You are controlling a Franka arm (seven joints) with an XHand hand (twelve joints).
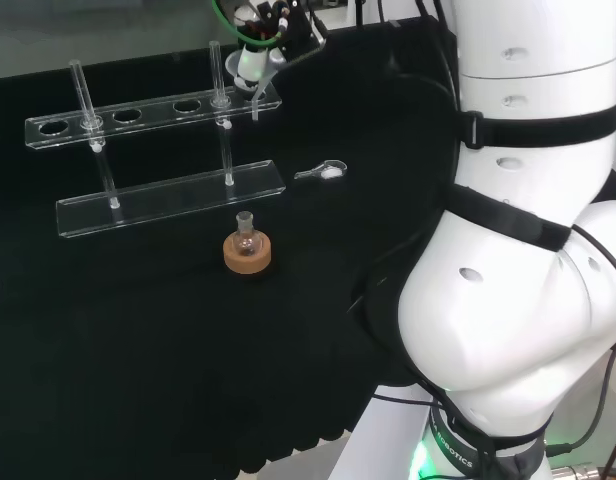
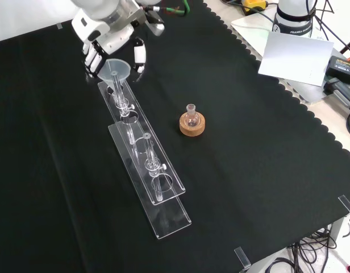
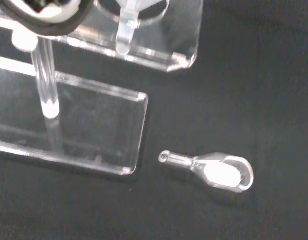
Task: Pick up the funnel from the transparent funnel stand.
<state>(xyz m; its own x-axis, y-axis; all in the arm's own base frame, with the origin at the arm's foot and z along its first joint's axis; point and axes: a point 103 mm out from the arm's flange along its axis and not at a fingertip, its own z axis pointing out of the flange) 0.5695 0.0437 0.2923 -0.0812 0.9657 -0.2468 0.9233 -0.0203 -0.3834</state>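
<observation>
Clear conical plastic funnel (image 2: 115, 70): held above far end of transparent two-tier funnel stand (image 2: 145, 165), front view. Black-and-white robot hand (image 2: 109, 40) curled around its cone. Light, slippery, likely fragile; grip at rim

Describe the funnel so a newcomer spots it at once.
In the front view, find the long clear funnel stand running up the black cloth. At its far end, held by the hand, is the funnel: a clear cone with its stem hanging free above the stand.
</observation>
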